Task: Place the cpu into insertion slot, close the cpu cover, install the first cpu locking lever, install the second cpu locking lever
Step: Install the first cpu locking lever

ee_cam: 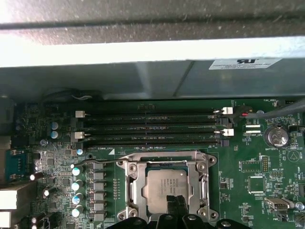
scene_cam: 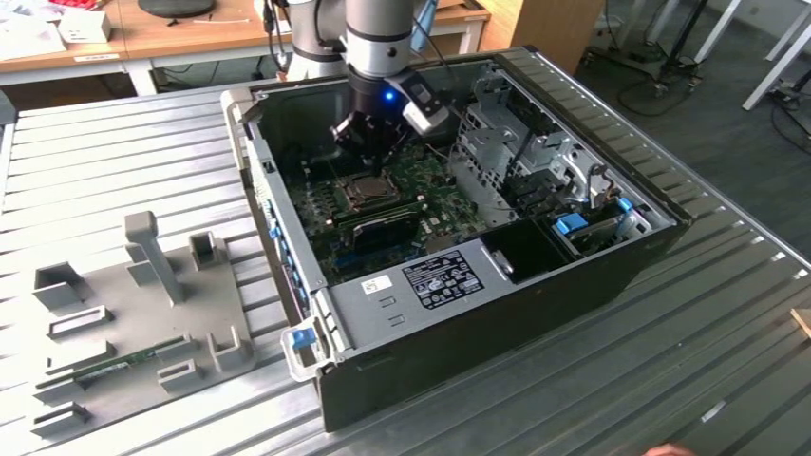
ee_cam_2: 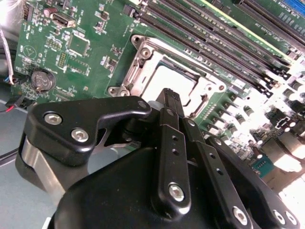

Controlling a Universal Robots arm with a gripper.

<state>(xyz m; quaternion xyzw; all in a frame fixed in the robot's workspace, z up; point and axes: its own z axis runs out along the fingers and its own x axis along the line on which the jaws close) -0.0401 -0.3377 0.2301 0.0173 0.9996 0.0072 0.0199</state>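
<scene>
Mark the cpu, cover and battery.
cpu (ee_cam: 163, 183): first wrist view, metal top's middle.
cover (ee_cam: 135, 191): first wrist view, side bar.
battery (ee_cam: 276, 137): first wrist view, round face.

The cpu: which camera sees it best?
The first wrist view: the cpu faces the camera, almost whole. The second wrist view shows it slanted, partly behind the gripper. The exterior view shows it from afar.

black computer case (scene_cam: 609, 275) lay open on the ribbed metal worktop (scene_cam: 127, 152) | grey tray of holders (scene_cam: 140, 313) sat beside it, at the exterior view's left | long black card slots (ee_cam: 147, 126) ran in rows | round silver battery (ee_cam: 275, 136) sat near their ends | wooden desk (scene_cam: 190, 33) stood behind
</scene>
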